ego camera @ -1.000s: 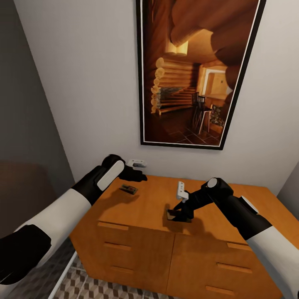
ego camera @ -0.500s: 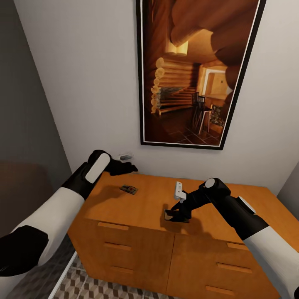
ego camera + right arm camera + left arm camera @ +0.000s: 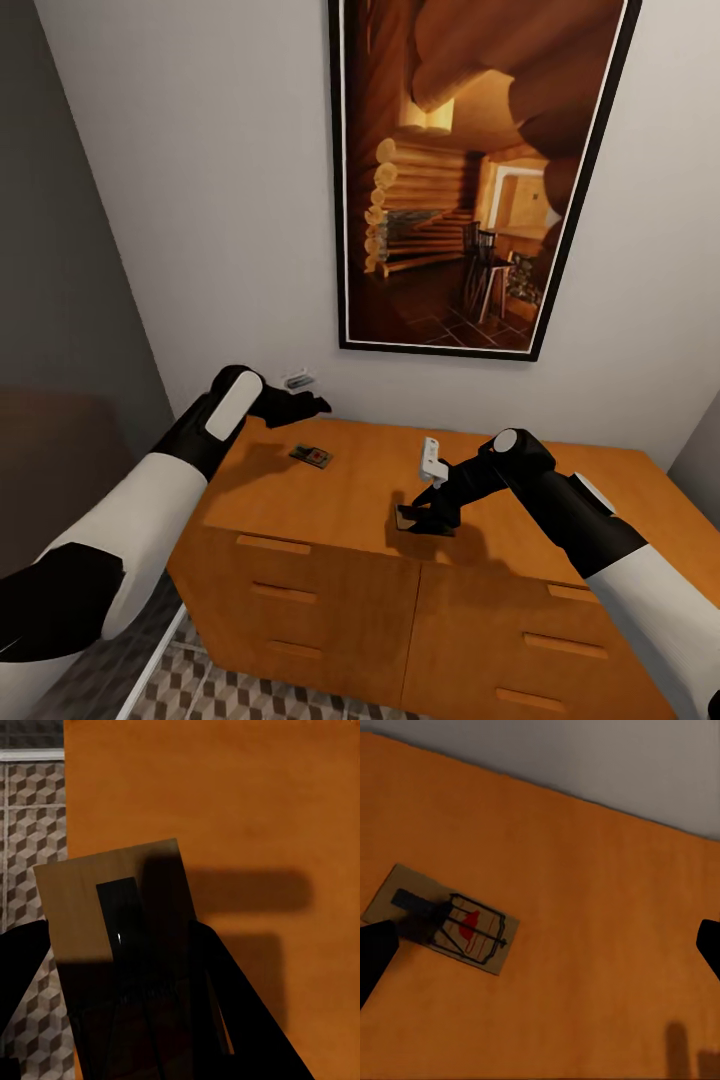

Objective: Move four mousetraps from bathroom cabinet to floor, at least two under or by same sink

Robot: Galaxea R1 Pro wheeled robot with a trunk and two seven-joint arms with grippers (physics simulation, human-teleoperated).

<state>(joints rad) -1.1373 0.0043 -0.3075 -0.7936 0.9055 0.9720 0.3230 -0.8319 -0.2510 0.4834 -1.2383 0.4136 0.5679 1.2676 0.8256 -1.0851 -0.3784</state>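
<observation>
One mousetrap (image 3: 311,456) lies flat on the back left of the orange-brown cabinet (image 3: 350,500) top; in the left wrist view this mousetrap (image 3: 442,921) shows a red patch under its wire. My left gripper (image 3: 303,405) hovers open behind it by the wall, its fingertips (image 3: 373,954) spread wide and nothing between them. My right gripper (image 3: 424,518) is shut on a second mousetrap (image 3: 407,517) just above the cabinet's front middle. In the right wrist view that mousetrap (image 3: 112,904) sits pinched between the dark fingers (image 3: 240,1005), and past the cabinet edge the bathroom floor (image 3: 30,832) shows.
A tall framed picture of a log cabin interior (image 3: 470,170) hangs on the white wall behind the cabinet. Drawer fronts with bar handles (image 3: 272,545) face me. Cube-patterned floor tiles (image 3: 230,695) show below. A dark grey wall (image 3: 60,300) stands at the left.
My left gripper has drawn back and left toward the wall, away from the lying mousetrap. My right gripper has shifted slightly left with its mousetrap held.
</observation>
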